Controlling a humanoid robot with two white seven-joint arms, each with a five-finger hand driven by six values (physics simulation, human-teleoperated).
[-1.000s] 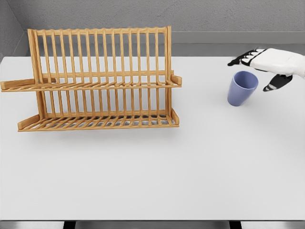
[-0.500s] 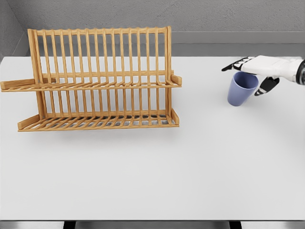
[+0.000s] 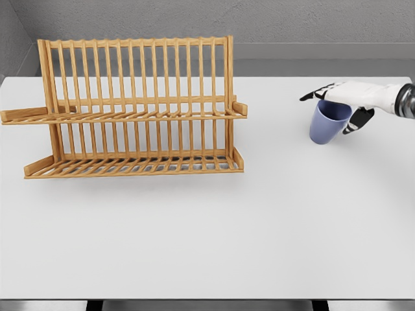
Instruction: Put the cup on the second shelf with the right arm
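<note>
From the head camera I see my right hand (image 3: 340, 98) at the right edge of the frame, its white forearm coming in from the right. It sits right at the blue cup (image 3: 329, 120), over the rim and against the cup's right side. The dark fingers (image 3: 314, 94) reach out leftward past the rim, spread rather than curled, and the thumb (image 3: 356, 120) hangs down beside the cup's right wall. I read the hand as open, bracketing the cup without a closed grasp on it; whether any finger actually touches the rim I cannot tell from this angle.

The cup stands on the white desk (image 3: 207, 227) in the upper right of the frame, mouth up and leaning slightly, its opening turned a little toward the upper right. It is well apart from the wooden dish rack (image 3: 133, 110), which takes up the upper left of the frame. The rack has two slatted tiers: an upper shelf (image 3: 123, 116) running across its middle and a lower shelf (image 3: 133, 165) near the desk surface, with tall upright bars behind. Neither shelf carries anything. My left arm does not show in this view.
</note>
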